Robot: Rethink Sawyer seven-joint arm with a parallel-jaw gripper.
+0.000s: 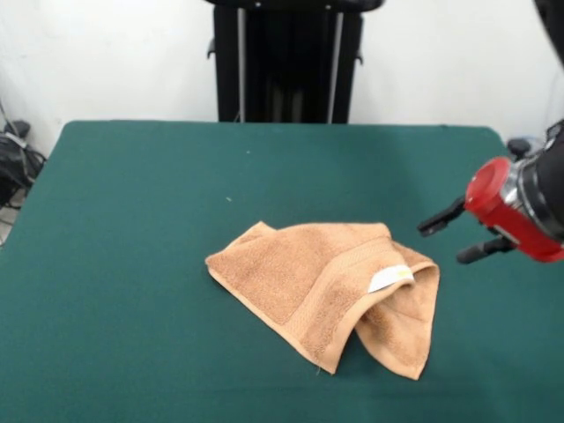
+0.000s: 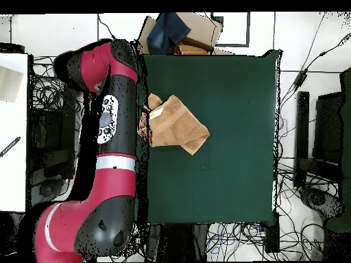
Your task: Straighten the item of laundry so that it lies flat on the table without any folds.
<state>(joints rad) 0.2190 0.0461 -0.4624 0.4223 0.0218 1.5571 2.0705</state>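
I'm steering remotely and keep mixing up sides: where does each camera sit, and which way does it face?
Front view: across the table, facing the robot; shows the towel folded over itself, the pedestal, and the open gripper entering from the right.
Overhead view: above, looking straight down; the arm covers the table's left edge.
Shared: towel and table, turned half round between views.

Nubby terry towel [image 1: 308, 282] lies on matt cloth-covered table [image 1: 132, 264].
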